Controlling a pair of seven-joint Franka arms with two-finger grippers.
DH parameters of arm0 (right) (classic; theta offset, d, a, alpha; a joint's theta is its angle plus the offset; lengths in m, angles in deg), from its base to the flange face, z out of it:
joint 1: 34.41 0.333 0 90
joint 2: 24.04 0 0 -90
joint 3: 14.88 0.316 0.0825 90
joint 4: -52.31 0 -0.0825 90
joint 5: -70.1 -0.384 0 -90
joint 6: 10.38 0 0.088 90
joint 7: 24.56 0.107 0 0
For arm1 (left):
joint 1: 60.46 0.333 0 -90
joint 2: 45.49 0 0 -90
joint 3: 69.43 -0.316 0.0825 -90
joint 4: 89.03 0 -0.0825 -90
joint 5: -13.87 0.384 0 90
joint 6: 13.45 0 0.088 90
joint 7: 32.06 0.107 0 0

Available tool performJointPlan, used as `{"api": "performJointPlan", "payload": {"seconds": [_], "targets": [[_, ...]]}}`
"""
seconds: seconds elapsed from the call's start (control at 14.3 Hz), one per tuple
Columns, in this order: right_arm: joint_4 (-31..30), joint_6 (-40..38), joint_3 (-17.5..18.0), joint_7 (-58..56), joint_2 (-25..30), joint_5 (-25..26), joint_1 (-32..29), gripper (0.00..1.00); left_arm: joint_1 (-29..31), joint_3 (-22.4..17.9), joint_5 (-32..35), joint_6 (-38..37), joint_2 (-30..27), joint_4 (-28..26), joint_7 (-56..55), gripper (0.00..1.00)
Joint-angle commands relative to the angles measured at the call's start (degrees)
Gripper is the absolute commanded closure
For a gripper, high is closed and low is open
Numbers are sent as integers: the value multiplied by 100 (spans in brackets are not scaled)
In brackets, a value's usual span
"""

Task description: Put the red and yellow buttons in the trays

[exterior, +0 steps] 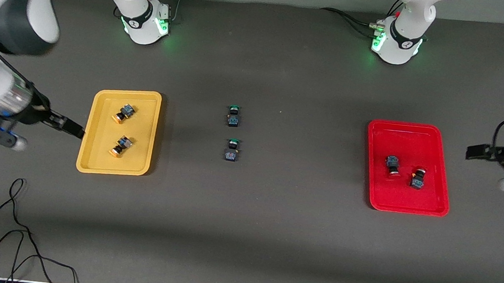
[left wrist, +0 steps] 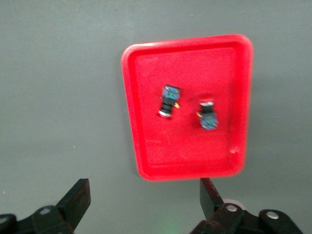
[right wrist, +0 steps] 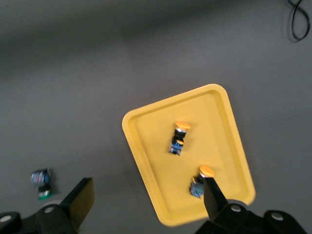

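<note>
On the dark table, orange-capped buttons [exterior: 125, 112] fill the yellow tray [exterior: 92, 143], red-capped ones [exterior: 392, 165] the red tray [exterior: 438, 198]; both end effectors gape empty.

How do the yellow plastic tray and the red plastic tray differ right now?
The yellow plastic tray lies toward the right arm's end of the table, the red plastic tray toward the left arm's end. The yellow tray holds two orange-yellow-capped buttons; the red tray holds two red-capped buttons. Both are shallow, rimmed rectangles with rounded corners.
</note>
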Motion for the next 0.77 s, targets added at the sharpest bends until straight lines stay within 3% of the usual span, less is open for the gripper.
{"api": "performJointPlan", "payload": {"seconds": [0.0,0.28,0.56,0.7], "targets": [[316,-528,-31,-367,203,83,26,0,-48,-16,-259,-667,-308,284,102,0],[272,-758,74,-744,546,548,26,0,-415,-86,-470,-914,-722,319,-30,0],[115,-697,127,-912,758,566,-106,0,-1672,-884,-453,-862,-802,319,-794,0],[114,-688,136,-956,758,566,-115,0,-1823,-921,-462,-836,-802,319,-812,0]]}}
